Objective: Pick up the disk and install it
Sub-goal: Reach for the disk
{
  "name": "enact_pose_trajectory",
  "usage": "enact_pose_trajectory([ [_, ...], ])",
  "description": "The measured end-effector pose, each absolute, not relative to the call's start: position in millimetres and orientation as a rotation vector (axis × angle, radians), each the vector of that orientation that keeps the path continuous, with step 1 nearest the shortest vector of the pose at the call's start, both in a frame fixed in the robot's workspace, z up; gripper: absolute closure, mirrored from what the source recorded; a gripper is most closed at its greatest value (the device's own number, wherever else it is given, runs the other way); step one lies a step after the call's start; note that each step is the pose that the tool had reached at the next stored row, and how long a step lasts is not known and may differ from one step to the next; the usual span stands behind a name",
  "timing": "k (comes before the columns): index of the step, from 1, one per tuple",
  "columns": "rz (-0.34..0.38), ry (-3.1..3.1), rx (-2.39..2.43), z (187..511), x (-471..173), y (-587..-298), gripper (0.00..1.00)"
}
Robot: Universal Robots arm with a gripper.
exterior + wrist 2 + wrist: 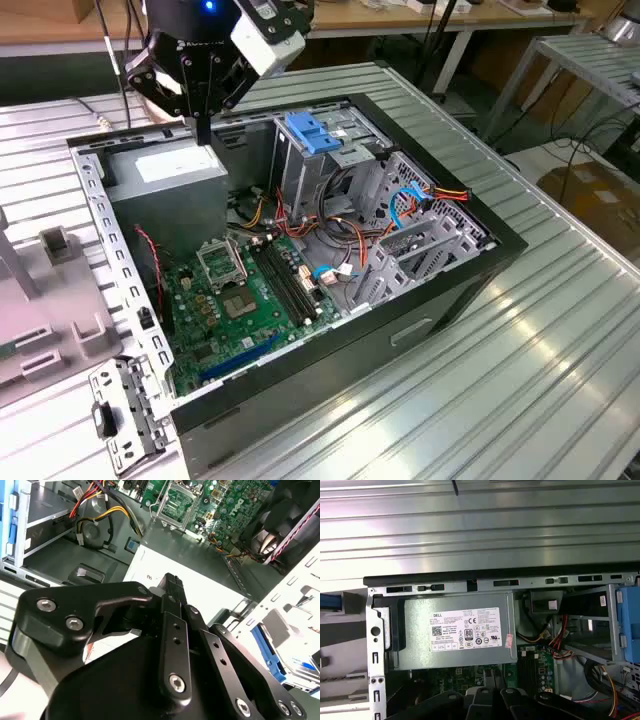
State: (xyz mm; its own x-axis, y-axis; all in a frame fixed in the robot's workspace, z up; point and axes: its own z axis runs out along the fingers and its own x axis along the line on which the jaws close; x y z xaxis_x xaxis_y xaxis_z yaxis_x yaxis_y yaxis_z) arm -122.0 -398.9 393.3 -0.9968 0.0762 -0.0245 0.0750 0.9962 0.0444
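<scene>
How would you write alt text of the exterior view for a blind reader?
An open desktop computer case lies on a ribbed metal table, its green motherboard exposed. The arm's end effector hangs above the grey power supply box at the exterior view's upper left.

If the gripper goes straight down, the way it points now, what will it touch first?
Most likely the top of the grey power supply box: in the exterior view the gripper points down directly above it. The gap between them is hard to judge.
</scene>
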Motion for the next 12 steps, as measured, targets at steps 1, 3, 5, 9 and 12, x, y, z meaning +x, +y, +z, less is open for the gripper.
enact_pose_trajectory([
  [1, 0.068, 3.112, 0.118, 393.3, -122.0, -398.9, 0.89],
  [3, 0.068, 3.113, 0.118, 393.3, -122.6, -398.9, 0.89],
  [5, 0.068, 3.113, 0.118, 393.3, -122.9, -398.9, 0.89],
  [9, 0.068, 3.113, 0.118, 393.3, -123.7, -398.9, 0.89],
  [12, 0.068, 3.112, 0.118, 393.3, -124.5, -398.9, 0.89],
])
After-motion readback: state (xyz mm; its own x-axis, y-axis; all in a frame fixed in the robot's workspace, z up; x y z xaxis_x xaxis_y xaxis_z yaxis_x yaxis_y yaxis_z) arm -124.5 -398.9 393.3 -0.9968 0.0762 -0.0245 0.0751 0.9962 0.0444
